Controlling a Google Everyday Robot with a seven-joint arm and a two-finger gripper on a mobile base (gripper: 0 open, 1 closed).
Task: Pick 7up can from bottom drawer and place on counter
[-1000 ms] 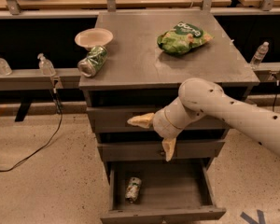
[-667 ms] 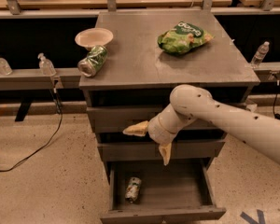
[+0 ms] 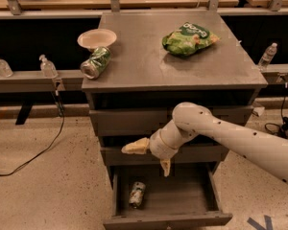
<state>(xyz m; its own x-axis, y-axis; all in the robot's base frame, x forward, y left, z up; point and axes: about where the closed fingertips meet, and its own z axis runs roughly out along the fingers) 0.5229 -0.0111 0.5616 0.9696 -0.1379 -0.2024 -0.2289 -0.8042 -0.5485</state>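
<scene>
The 7up can (image 3: 137,194), whitish with green patches, lies on its side in the left part of the open bottom drawer (image 3: 192,202). My gripper (image 3: 151,157) hangs in front of the middle drawer, above the can and a little to its right. It is open and empty, one cream finger (image 3: 135,146) pointing left, the other (image 3: 166,166) pointing down. The counter (image 3: 149,56) is the grey cabinet top above.
On the counter lie a darker green dented can (image 3: 96,63) and a white paper bowl (image 3: 97,38) at the left, and a green chip bag (image 3: 189,38) at the right. Small bottles (image 3: 47,67) stand on a ledge at the left. A cable (image 3: 33,152) runs over the floor.
My arm and gripper have moved down and slightly left, closer to the spot above the can. The can and the counter items have not moved.
</scene>
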